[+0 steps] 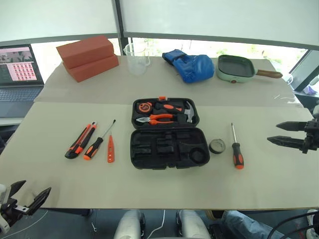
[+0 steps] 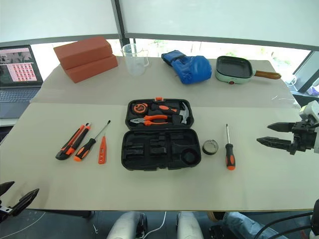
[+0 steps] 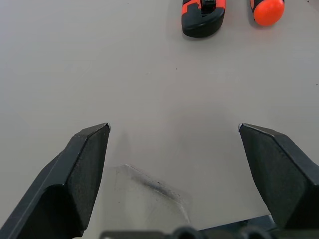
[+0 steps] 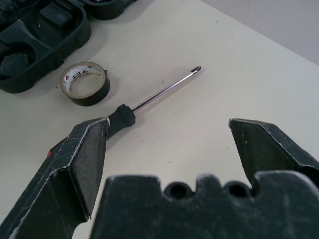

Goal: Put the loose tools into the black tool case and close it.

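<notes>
1. The case (image 1: 168, 134) lies open flat in the middle of the table (image 1: 279, 184), lid half away from the robot. The pliers (image 1: 155, 119) and hammer (image 1: 187, 113) are already seated in the lid; the near half's recesses are empty.
2. To the left of the case three tools lie side by side, well apart from it: the knife (image 1: 79, 141), a screwdriver (image 1: 99, 142) and the small tester (image 1: 110, 149).
3. To the right, the tape roll (image 1: 217, 146) sits just beside the case, and a second screwdriver (image 1: 237, 149) lies near it, handle toward the robot.
4. The left gripper (image 1: 29, 195) hangs at the near left edge of the table, fingers spread wide and holding nothing. The right gripper (image 1: 284, 133) hovers off to the right of the second screwdriver, also spread and empty.
5. These tools look light and rigid. I would take each screwdriver across its rubbery handle, not the thin, slick shaft.
6. The knife is best pinched across its body at mid-length.
7. The tape roll looks light and may slide; gripping across its ring seems safest.
8. The case itself is stiff plastic; its lid should swing over on the hinge with a push at the far edge.
</notes>
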`<action>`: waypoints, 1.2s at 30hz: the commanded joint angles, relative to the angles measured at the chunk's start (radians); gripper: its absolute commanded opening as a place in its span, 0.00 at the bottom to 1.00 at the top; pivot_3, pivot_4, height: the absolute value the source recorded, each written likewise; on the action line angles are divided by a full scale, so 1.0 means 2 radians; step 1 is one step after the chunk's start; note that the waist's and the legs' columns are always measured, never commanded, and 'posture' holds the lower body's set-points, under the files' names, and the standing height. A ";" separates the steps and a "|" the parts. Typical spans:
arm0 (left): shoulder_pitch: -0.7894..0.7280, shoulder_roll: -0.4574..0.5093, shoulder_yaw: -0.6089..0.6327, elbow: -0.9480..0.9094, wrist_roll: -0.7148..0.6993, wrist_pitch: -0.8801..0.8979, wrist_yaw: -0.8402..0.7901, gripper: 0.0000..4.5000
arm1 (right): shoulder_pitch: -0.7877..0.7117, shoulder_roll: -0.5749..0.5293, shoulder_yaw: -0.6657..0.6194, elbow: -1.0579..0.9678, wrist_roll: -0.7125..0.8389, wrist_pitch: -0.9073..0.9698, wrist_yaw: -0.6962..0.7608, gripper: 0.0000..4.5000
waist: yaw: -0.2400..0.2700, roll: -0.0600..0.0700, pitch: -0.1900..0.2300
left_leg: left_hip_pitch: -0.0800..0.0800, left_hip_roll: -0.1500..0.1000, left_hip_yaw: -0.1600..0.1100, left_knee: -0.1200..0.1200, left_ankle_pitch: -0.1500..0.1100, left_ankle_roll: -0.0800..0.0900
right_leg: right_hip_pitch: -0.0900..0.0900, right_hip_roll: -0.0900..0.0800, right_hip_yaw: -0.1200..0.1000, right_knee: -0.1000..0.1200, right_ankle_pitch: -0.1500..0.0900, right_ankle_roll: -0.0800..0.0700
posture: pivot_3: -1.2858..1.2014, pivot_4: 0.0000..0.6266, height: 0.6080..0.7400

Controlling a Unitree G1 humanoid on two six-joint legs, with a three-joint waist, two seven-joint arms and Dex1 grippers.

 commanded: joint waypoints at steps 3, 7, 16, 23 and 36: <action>-0.006 0.009 0.008 -0.013 0.002 0.009 0.011 0.99 | -0.001 0.000 -0.010 0.018 -0.002 -0.034 0.006 1.00 | 0.000 0.000 0.000 | 0.000 0.000 0.000 0.000 0.000 0.000 | 0.000 0.000 0.000 0.000 0.000 0.000 | 0.52 0.24 0.99; -0.025 0.021 0.000 -0.017 0.004 0.020 0.018 0.99 | -0.008 0.003 -0.014 0.033 -0.005 -0.056 -0.007 1.00 | 0.000 0.000 0.000 | 0.000 0.000 0.000 0.000 0.000 0.000 | 0.000 0.000 0.000 0.000 0.000 0.000 | 0.52 0.24 0.99; -0.105 0.096 -0.032 -0.104 -0.069 0.125 0.001 0.99 | 0.029 0.009 -0.036 -0.133 0.048 -0.006 0.003 1.00 | 0.000 0.000 0.000 | 0.000 0.000 0.000 0.000 0.000 0.000 | 0.000 0.000 0.000 0.001 0.002 0.003 | 0.52 0.24 0.99; -0.239 0.211 -0.135 -0.103 -0.103 0.146 -0.084 0.99 | 0.133 0.016 -0.052 -0.427 0.129 0.100 -0.027 1.00 | 0.004 0.001 0.000 | 0.000 0.000 -0.001 0.000 0.000 -0.001 | 0.000 0.001 -0.001 0.002 0.002 0.003 | 0.52 0.24 0.99; -0.312 0.246 -0.173 -0.030 -0.056 0.276 0.008 0.99 | 0.129 0.028 -0.056 -0.632 0.242 0.211 -0.108 1.00 | 0.001 0.001 0.002 | 0.000 0.000 -0.001 0.000 0.000 -0.001 | 0.000 0.001 -0.001 0.001 0.002 0.003 | 0.52 0.24 0.99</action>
